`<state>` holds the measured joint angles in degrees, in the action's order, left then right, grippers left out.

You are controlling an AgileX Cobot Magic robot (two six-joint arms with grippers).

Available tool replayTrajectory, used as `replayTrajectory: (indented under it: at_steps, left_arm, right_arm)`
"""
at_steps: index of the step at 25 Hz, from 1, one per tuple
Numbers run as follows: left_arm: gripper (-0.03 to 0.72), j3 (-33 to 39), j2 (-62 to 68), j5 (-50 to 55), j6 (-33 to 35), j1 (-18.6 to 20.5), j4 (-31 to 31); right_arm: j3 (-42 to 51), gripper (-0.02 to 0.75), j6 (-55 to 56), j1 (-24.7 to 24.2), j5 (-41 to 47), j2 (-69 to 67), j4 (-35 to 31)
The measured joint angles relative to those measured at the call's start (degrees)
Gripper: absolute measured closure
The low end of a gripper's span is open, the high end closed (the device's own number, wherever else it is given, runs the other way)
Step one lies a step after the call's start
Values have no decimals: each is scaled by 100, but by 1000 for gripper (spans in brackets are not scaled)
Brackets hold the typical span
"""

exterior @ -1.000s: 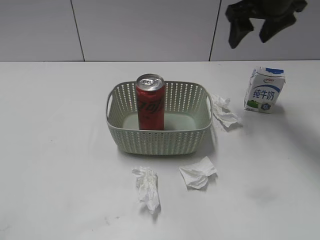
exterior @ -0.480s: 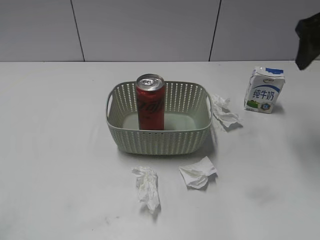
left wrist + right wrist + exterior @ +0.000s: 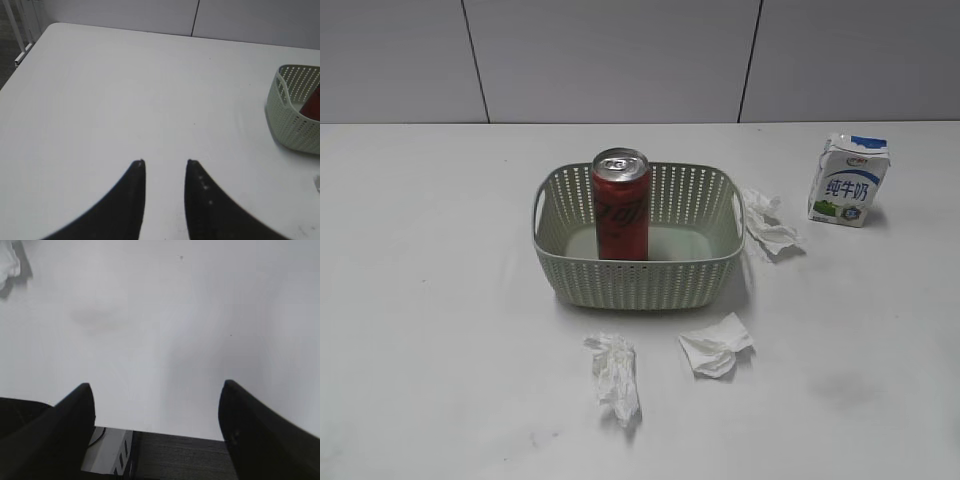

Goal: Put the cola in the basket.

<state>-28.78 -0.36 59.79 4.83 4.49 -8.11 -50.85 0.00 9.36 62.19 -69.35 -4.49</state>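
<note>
The red cola can (image 3: 621, 204) stands upright inside the pale green basket (image 3: 638, 280) at the middle of the table, left of the basket's centre. In the left wrist view the basket (image 3: 292, 122) shows at the right edge with a bit of the red can (image 3: 313, 105) inside. My left gripper (image 3: 164, 162) is open and empty over bare table, well left of the basket. My right gripper (image 3: 156, 386) is wide open and empty above the table's edge. Neither gripper shows in the exterior view.
A white-and-blue milk carton (image 3: 850, 180) stands at the back right. Crumpled tissues lie right of the basket (image 3: 766, 222) and in front of it (image 3: 716, 346) (image 3: 615, 374). One tissue (image 3: 9, 262) shows in the right wrist view. A grey wall runs behind the table.
The right gripper moved from the top right of the exterior view out past the right edge and is now out of that view. The can and basket have not moved.
</note>
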Motion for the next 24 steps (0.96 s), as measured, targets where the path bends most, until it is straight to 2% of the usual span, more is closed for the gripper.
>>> replayTrajectory:
  at_steps: [5,10,17,24]
  left_arm:
    - [471,0,0,0,0,0,0]
    - [471,0,0,0,0,0,0]
    - [471,0,0,0,0,0,0]
    - [471,0,0,0,0,0,0]
  right_arm:
    - [1230,157,0,0,-246,1362,-17]
    - [1907,158,0,0,-386,2780,-19]
    - [2629,158,0,0,-688,4644,-26]
    - [2678,158,0,0,-778,5916,-31]
